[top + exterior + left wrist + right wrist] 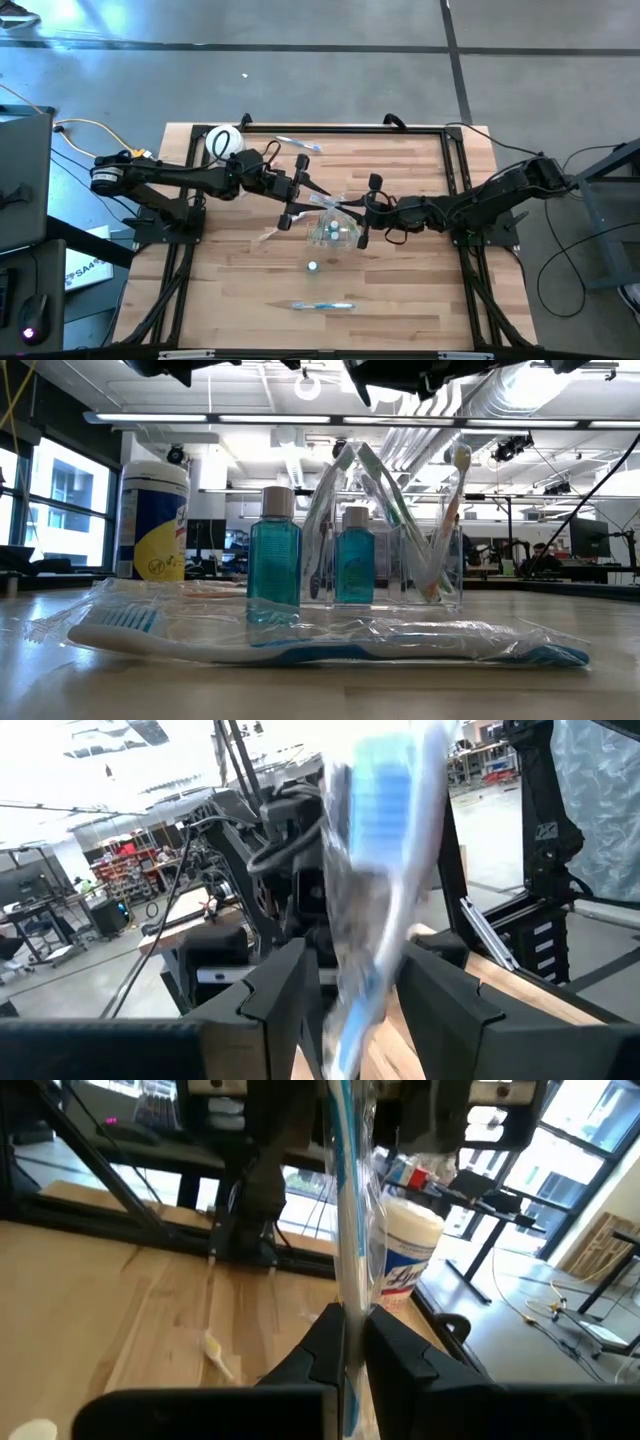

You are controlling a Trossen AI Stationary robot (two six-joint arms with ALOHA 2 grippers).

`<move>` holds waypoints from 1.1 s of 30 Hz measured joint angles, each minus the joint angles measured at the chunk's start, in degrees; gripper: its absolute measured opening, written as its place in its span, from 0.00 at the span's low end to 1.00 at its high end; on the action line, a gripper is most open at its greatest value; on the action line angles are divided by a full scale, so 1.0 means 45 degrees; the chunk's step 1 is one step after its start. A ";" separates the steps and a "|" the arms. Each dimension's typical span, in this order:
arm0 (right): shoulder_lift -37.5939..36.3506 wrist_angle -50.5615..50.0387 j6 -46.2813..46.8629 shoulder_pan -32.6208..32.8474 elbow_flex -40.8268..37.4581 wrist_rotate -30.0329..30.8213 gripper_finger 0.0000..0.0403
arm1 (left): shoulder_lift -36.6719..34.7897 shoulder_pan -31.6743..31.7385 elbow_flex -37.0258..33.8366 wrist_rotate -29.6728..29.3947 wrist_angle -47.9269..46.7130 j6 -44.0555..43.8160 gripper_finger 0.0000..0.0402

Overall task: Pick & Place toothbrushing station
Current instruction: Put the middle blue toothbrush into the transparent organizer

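A toothbrush with a blue handle in a clear wrapper (331,205) hangs between my two grippers, above the clear plastic cup (331,233) that holds several toothbrushes (440,530). My right gripper (347,1342) is shut on the wrapped toothbrush. My left gripper (352,995) is open, with one finger on each side of the same toothbrush (385,850); I cannot tell whether they touch it. Small bottles of blue liquid (273,555) stand on their bases, one by the cup and the rest in it. Another wrapped toothbrush (322,306) lies flat near the table's near edge. My right gripper pinches the wrapped toothbrush's handle (344,1295) between its two fingers (395,1348), through the clear wrapper. The fingers come level from the table's right side and lie across the handle. The toothbrush is lifted clear of the table and stands out past the fingers.
A white-lidded round canister with a yellow label (224,142) stands at the far left. A wrapped toothbrush (298,146) lies near the far edge, and a pale one (216,1353) lies left of the cup. A black frame (455,160) borders the table.
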 joint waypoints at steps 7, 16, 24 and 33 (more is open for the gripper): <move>-0.0019 0.0034 0.0038 0.0000 0.0000 0.0001 0.04 | 0.0000 0.0000 0.0000 0.0000 -0.0065 -0.0049 0.38; -0.0019 -0.0037 0.0048 0.0000 0.0000 0.0000 0.04 | 0.0000 0.0000 0.0000 -0.0084 0.0039 -0.0020 0.38; -0.0019 -0.0037 0.0048 0.0000 0.0000 0.0005 0.04 | 0.0010 0.0000 0.0000 0.0097 0.0224 -0.0005 0.38; -0.0019 -0.0115 0.0058 0.0000 0.0000 0.0015 0.04 | 0.0010 -0.0004 0.0000 0.0107 0.0244 -0.0005 0.24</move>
